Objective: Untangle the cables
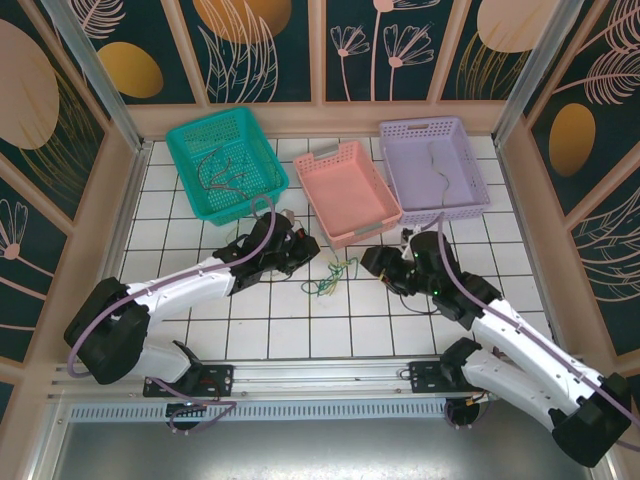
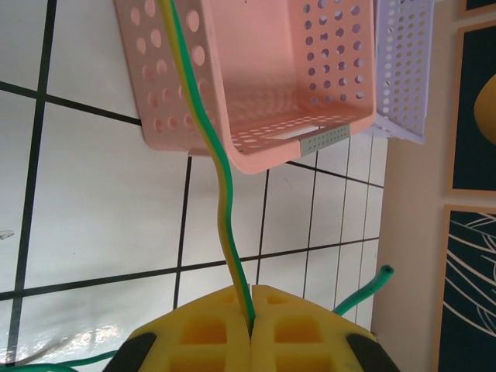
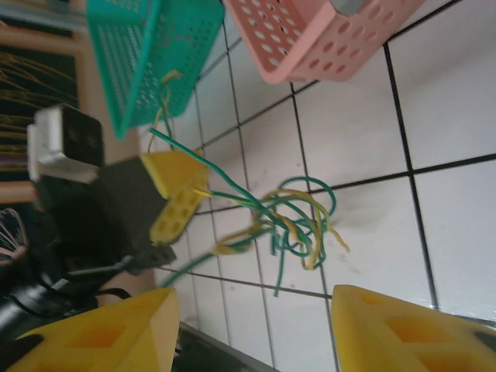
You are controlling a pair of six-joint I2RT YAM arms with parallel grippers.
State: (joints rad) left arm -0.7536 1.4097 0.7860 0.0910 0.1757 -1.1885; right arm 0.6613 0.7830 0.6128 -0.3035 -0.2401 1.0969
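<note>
Teal basket (image 1: 205, 121), pink basket (image 1: 345, 195) and lilac basket (image 1: 410, 170) stand on white tiles (image 1: 250, 330)

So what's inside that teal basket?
A few thin wires lie loose on the floor of the teal basket, their colours too faint to tell. Its near wall may hide a strip of that floor.

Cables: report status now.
Left end effector shut on green-yellow strand. Right end effector open, facing the cables, knotted and hanging in the air near pink basket. Nothing blocking.
</note>
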